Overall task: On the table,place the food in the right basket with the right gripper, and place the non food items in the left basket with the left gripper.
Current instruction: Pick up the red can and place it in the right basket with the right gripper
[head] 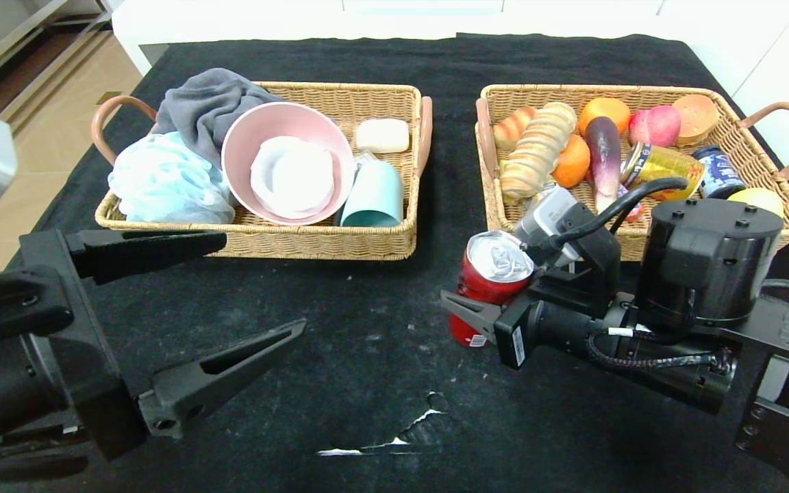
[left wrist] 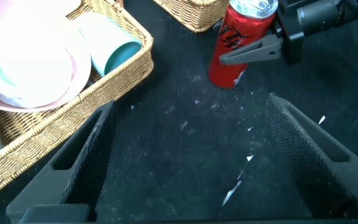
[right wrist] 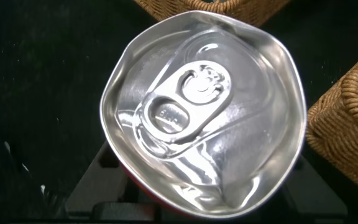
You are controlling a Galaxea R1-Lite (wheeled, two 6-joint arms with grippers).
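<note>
A red drink can [head: 494,274] with a silver top stands slightly tilted on the black table, just in front of the right basket's [head: 641,90] near left corner. My right gripper [head: 504,291] is shut on the can. In the right wrist view the can top [right wrist: 204,118] looks squeezed out of round, with a finger on either side. My left gripper [head: 263,284] is open and empty over the table in front of the left basket [head: 326,243]. The left wrist view shows the can [left wrist: 238,43] beyond my open fingers [left wrist: 291,143].
The left basket holds a grey cloth [head: 203,103], a blue bath sponge [head: 161,181], a pink bowl [head: 285,164], a teal cup [head: 374,195] and soap [head: 382,135]. The right basket holds bread [head: 538,147], an eggplant [head: 603,154], fruit and cans. The tablecloth has a white tear [head: 394,438].
</note>
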